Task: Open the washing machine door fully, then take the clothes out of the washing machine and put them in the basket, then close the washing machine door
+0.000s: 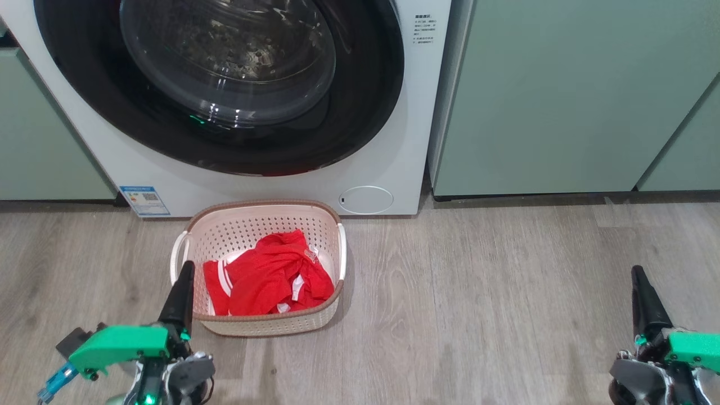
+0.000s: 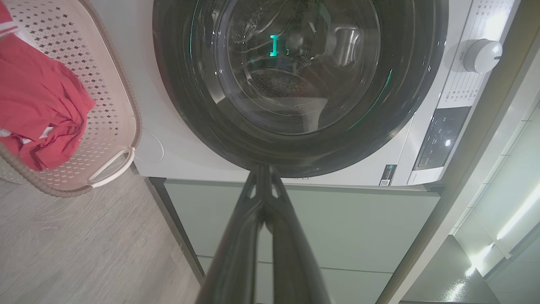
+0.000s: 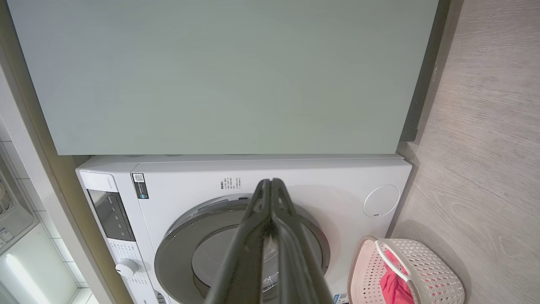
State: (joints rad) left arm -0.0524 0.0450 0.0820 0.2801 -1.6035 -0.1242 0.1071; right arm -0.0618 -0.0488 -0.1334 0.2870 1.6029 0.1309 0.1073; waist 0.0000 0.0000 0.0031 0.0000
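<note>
Both arms sit low at the bottom corners of the head view, fingers pointing up toward the washing machine [image 1: 281,188].

Left gripper [image 1: 187,270]: fingers pressed together, nothing between them. Its tip overlaps the near left corner of the basket [image 1: 264,203]; we cannot tell whether it touches.

Right gripper [image 1: 637,274]: fingers pressed together, empty, over bare floor [image 1: 478,292] well to the right of the basket.

The basket stands on the floor just in front of the machine, below the washing machine door [image 1: 365,112], which sits shut against the front.

The clothes [image 1: 270,278] lie bunched inside the basket, red with white trim.
</note>
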